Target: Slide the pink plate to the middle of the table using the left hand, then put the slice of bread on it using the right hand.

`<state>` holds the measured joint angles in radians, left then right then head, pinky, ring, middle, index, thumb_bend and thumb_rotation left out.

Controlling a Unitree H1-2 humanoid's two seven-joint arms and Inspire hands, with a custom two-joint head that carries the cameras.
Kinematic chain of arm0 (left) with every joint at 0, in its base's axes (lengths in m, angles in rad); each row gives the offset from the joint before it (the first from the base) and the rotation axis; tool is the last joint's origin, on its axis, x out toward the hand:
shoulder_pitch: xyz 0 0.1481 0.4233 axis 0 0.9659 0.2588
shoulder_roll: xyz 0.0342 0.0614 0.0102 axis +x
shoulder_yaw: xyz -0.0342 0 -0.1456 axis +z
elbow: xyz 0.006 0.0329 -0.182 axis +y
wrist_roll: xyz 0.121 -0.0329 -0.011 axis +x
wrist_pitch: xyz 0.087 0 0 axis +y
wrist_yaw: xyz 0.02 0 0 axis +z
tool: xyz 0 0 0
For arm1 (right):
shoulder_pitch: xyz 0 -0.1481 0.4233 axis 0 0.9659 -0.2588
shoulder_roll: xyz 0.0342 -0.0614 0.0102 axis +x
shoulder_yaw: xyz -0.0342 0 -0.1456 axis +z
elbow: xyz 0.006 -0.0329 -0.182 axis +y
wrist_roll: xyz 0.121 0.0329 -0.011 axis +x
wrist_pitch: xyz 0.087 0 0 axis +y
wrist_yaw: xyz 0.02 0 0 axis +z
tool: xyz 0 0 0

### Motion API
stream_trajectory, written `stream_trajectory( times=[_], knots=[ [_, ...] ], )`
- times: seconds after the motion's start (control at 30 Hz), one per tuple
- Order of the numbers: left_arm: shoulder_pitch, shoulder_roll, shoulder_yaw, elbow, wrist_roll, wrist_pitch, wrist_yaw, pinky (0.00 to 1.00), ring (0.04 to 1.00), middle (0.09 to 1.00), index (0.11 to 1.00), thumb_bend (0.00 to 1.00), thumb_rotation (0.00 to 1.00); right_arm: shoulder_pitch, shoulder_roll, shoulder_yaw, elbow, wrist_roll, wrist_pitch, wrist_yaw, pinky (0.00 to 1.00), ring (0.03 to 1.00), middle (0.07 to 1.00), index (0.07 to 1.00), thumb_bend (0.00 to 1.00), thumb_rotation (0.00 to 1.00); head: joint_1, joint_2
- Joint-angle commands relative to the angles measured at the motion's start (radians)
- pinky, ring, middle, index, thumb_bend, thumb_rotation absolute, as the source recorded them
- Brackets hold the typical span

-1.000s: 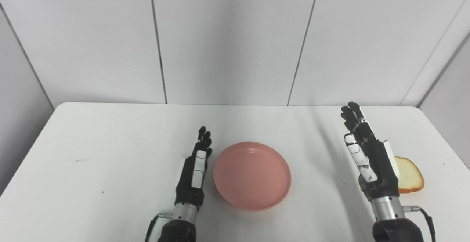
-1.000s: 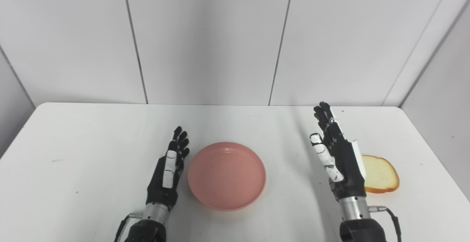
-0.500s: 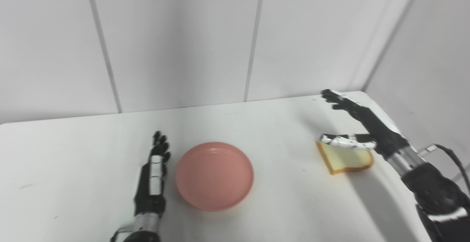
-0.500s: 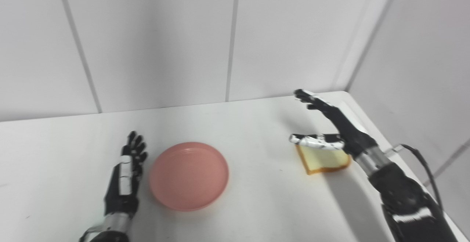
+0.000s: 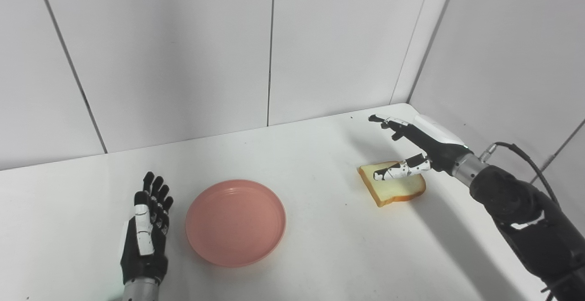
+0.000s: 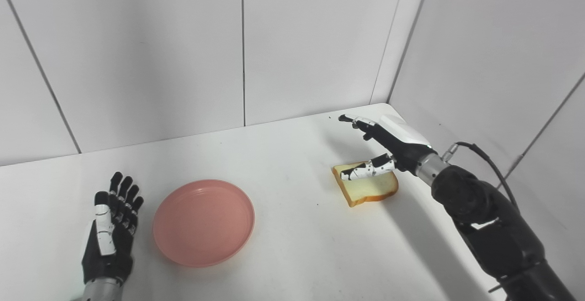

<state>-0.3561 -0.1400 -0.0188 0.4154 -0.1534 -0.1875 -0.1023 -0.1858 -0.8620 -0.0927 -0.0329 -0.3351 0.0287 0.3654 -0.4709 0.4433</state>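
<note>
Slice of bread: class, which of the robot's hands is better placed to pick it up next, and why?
The right hand. It hangs open just over the slice of bread, its thumb across the bread's top. The left hand lies open on the far side of the pink plate, well away from the bread.

Illumination is bright, even and diffuse, apparently from overhead. The white bench (image 5: 320, 255) and wall panels (image 5: 173, 50) render pale grey without blown glare. Shadows are soft: a broad one trails below the right arm (image 5: 516, 205) across the bench, and a faint one lies beside the slice of bread (image 5: 393, 189). Focus is sharp overall. Panel seams lean outward near the frame edges.
</note>
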Motion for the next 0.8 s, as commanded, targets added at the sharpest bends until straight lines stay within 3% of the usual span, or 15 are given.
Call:
stream_trajectory(
  times=[0.0, 0.13, 0.4, 0.6, 0.77],
  knots=[
    [0.027, 0.028, 0.012, 0.046, -0.001, -0.021, -0.014, 1.00, 1.000, 1.000, 1.000, 0.75, 1.00, -0.046, -0.061, 0.002, -0.002, -0.028, 0.012, 0.010, 0.78, 0.889, 0.927, 0.929, 1.00, 0.37, -0.002, 0.000],
    [0.028, 0.033, 0.014, 0.054, -0.005, -0.027, -0.016, 1.00, 0.998, 1.000, 1.000, 0.74, 1.00, -0.079, -0.082, 0.044, 0.021, -0.089, 0.018, 0.038, 0.80, 0.913, 0.929, 0.943, 1.00, 0.38, -0.012, -0.004],
    [0.030, 0.035, 0.014, 0.066, -0.003, -0.046, -0.021, 1.00, 1.000, 1.000, 1.000, 0.74, 1.00, -0.169, -0.114, 0.154, 0.097, -0.212, -0.048, 0.061, 0.90, 0.920, 0.932, 0.962, 1.00, 0.44, -0.017, -0.010],
    [0.036, 0.032, 0.011, 0.059, 0.005, -0.051, -0.013, 1.00, 0.994, 0.998, 1.000, 0.74, 1.00, -0.204, -0.127, 0.211, 0.120, -0.274, -0.061, 0.082, 0.93, 0.941, 0.949, 0.974, 1.00, 0.45, -0.018, -0.005],
    [0.037, 0.031, 0.011, 0.052, 0.006, -0.043, -0.010, 1.00, 0.994, 0.998, 1.000, 0.73, 1.00, -0.247, -0.141, 0.257, 0.167, -0.317, -0.112, 0.098, 0.96, 0.951, 0.959, 0.994, 1.00, 0.46, -0.023, -0.008]
  ],
)
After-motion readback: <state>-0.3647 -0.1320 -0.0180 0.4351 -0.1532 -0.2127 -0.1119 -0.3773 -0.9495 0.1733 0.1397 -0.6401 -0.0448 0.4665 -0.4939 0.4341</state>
